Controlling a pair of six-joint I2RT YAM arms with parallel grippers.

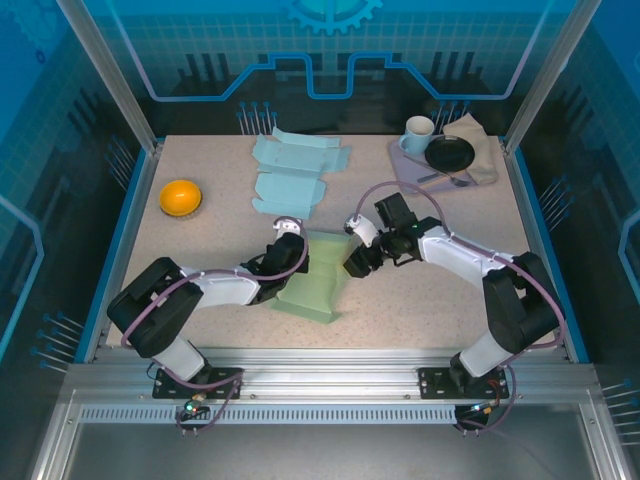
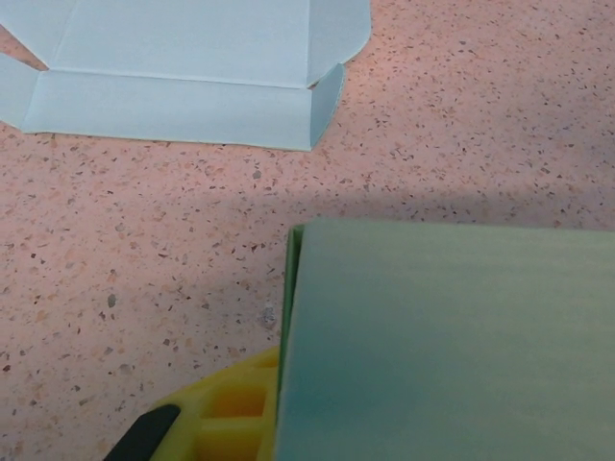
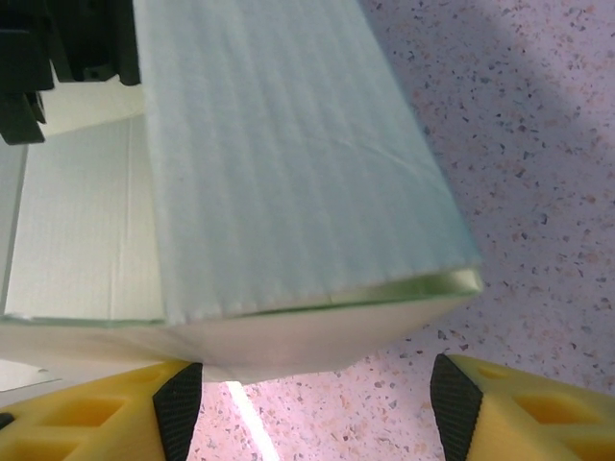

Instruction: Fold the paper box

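The green paper box lies partly folded at the table's middle, between the two arms. My left gripper is shut on its left wall. In the left wrist view that green wall stands right against one yellow finger, and it hides the other finger. My right gripper is at the box's right edge, open. Its two black pads stand wide apart with bare table between them. The box's folded side flap is just ahead of the pads, not between them.
Flat light-blue box blanks lie behind the box, and one blank lies ahead of the left wrist. An orange bowl sits at the left. A white mug and black plate rest on a lavender mat at the back right.
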